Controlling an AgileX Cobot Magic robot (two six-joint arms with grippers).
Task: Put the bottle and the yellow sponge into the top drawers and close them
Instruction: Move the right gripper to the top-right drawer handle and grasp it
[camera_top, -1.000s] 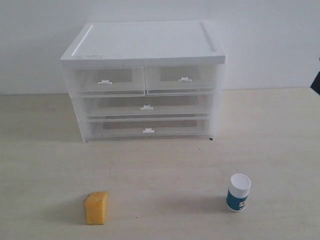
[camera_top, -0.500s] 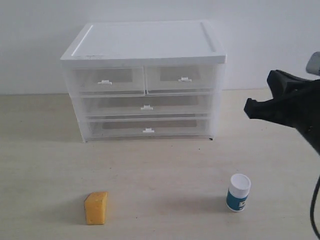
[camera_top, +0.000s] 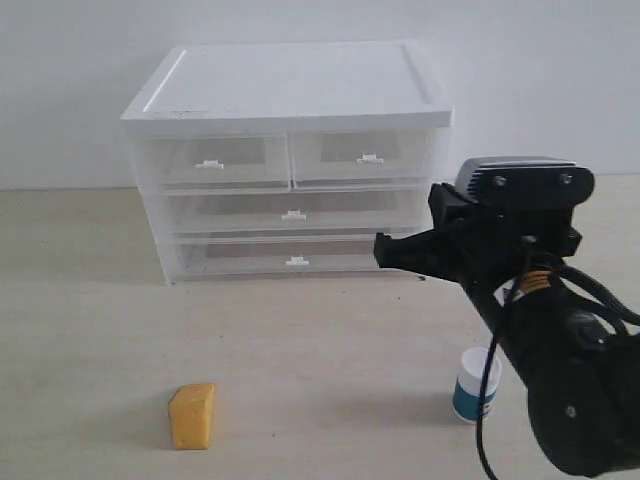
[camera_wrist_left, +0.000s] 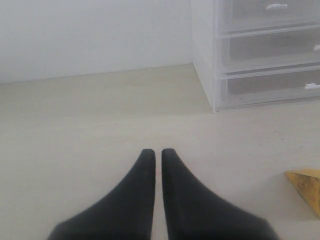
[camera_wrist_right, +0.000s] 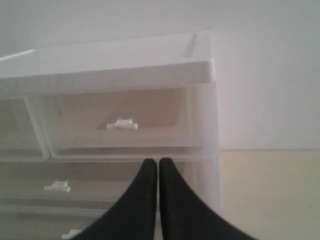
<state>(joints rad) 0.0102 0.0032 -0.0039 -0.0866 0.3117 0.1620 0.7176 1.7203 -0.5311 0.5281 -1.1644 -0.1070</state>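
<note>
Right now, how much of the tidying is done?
Nothing done yet. Both top drawers are shut. The right arm points at them, jaws shut, holding nothing. Left to do: open drawers, put in the bottle and sponge, both on the table, then close.

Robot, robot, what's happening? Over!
Left tool and right tool shut, empty. Orange-yellow foam sponge and white-capped teal bottle untouched on table. Clear plastic top drawers closed, nothing blocking them.
</note>
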